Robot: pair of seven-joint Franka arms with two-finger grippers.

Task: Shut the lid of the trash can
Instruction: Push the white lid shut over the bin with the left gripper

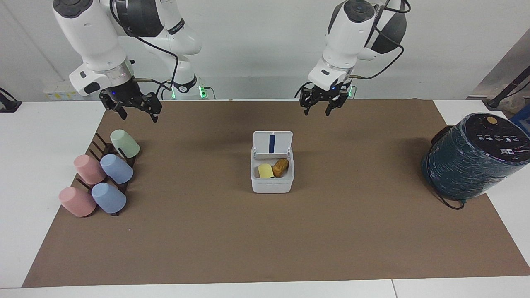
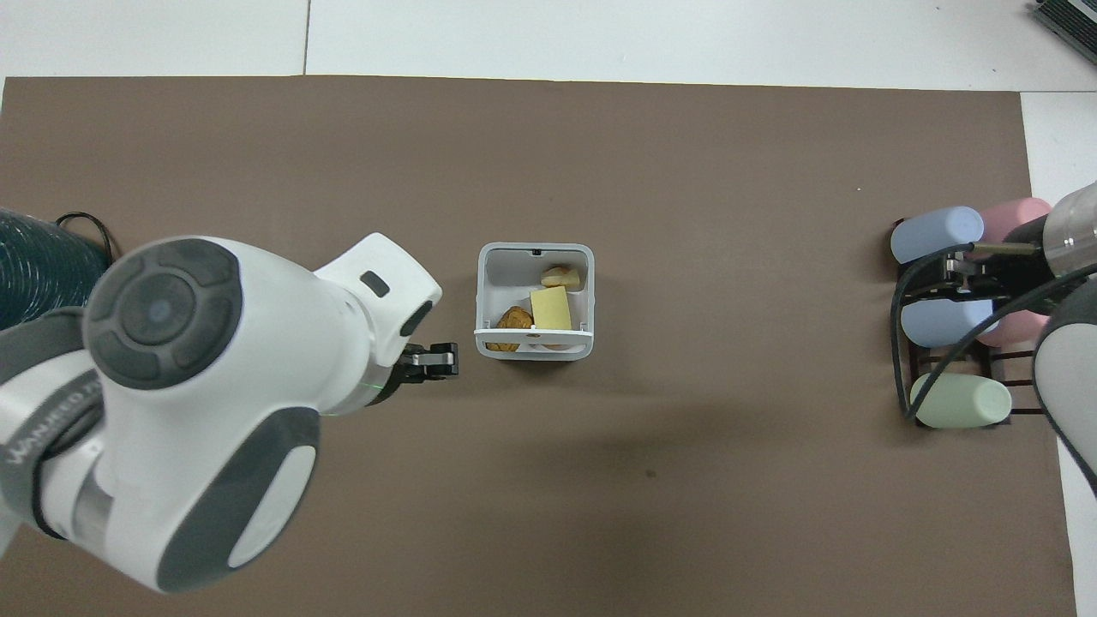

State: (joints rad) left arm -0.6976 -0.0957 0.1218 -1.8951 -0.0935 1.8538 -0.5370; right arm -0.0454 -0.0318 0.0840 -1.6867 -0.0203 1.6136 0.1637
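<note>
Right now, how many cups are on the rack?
5, all at the right arm's end: green cup nearest the robots, then pink cup beside blue cup, then pink beside blue.

White arms — black grippers, cables
</note>
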